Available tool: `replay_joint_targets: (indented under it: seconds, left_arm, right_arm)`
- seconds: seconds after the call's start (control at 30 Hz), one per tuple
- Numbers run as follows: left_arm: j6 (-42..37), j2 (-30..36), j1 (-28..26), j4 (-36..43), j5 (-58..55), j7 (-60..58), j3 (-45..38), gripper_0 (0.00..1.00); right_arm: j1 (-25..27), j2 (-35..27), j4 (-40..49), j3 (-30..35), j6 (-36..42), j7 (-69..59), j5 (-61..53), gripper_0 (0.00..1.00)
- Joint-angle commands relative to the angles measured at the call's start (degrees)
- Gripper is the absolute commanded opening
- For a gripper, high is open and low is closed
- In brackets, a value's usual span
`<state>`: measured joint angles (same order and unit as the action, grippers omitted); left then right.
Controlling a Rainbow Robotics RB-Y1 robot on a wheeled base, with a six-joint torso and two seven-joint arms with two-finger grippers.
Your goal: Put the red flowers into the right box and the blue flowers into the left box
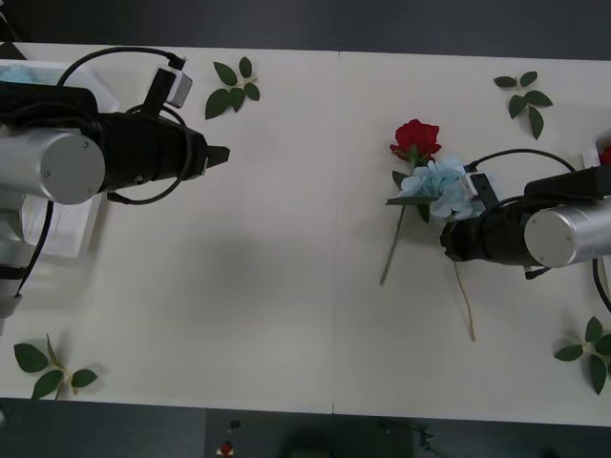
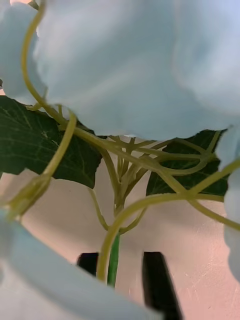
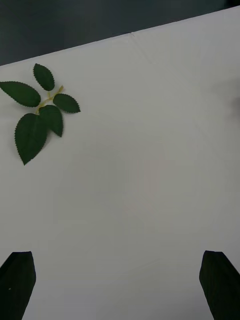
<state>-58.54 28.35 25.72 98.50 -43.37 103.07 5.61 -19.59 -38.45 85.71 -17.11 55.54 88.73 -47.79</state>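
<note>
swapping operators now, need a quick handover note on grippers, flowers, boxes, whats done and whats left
Right gripper: at the blue flower, black fingers either side of its stem, not clearly clamped.
Left gripper: open, hovering over bare table near a leaf sprig.
A red rose lies beside the blue flower.
Left box sits under the left arm; right box at the right edge.
Left: both these flowers.

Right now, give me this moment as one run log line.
right gripper: around blue flower stem, not clamped | left gripper: open, above bare table | red rose: on table
</note>
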Motion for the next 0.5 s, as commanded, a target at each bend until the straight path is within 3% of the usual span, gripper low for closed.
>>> replay_joint_targets:
  seconds: [0.03,0.27,0.3,0.5]
  left_arm:
    - [3.34,0.21,0.83,-1.64,-1.99,0.03,2.12,0.95]
    - [4.49,-1.63,0.74,-4.54,-9.10,7.94,4.49,0.96]
    - [4.57,-1.98,0.65,-5.51,-10.95,10.49,4.49,0.99]
    - [4.49,-3.83,0.65,-11.13,-17.72,24.90,4.58,1.00]
  right_arm:
    - [-1.50,0.75,0.68,0.67,0.01,-2.33,0.06,0.00]
    - [-1.42,0.75,0.68,0.93,0.01,-2.33,-1.96,0.00]
    - [-1.42,0.75,0.68,1.55,0.01,-2.07,-3.54,0.00]
    - [-1.24,-3.56,1.65,6.38,2.03,2.41,-21.73,0.00]
